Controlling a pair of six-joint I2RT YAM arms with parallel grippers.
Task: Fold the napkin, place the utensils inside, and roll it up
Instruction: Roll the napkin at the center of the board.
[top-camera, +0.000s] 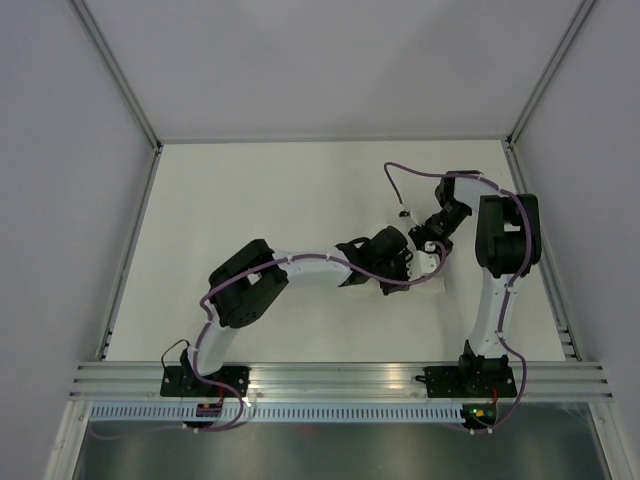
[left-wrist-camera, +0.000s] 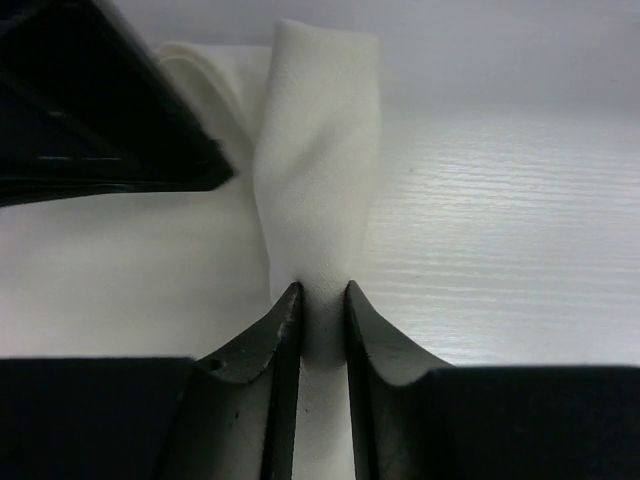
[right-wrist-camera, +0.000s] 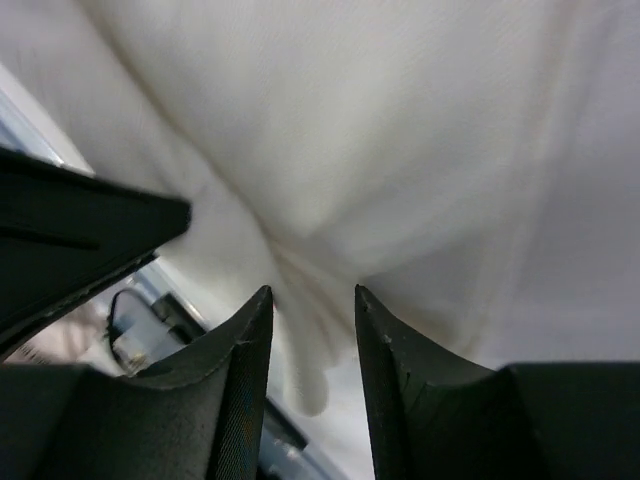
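left gripper (left-wrist-camera: 320, 300): jaws clamped on a narrow waist of the thin white soft-cloth napkin (left-wrist-camera: 318, 160); cloth fills the slit between the two black fingertips (left-wrist-camera: 285, 325); above them it rises as a twisted upright fold that widens toward the top; more napkin lies bunched behind it, top left of the left wrist view, partly hidden by a black wedge (left-wrist-camera: 100, 110); looks like part of the other arm, can't tell which part.

right gripper (right-wrist-camera: 312, 300): jaws apart; a soft lobe of cloth hangs down into the gap and ends between the fingers (right-wrist-camera: 385, 380); not visibly squeezed; whether it touches either finger, can't tell; the rest of the napkin spreads wide above and fills most of that view, blurred; black body (right-wrist-camera: 70, 250) at the left edge, just beside the cloth; thin dark cable loop (right-wrist-camera: 125, 305) below it, out of focus.

top view: both arms reach to the centre-right of the white tabletop (top-camera: 280, 190); the two gripper heads meet almost tip to tip; napkin shows as a small white bundle under them and just on their near side; seems partly lifted off the surface; nearly the same white as the table, so its edges are hard to trace.
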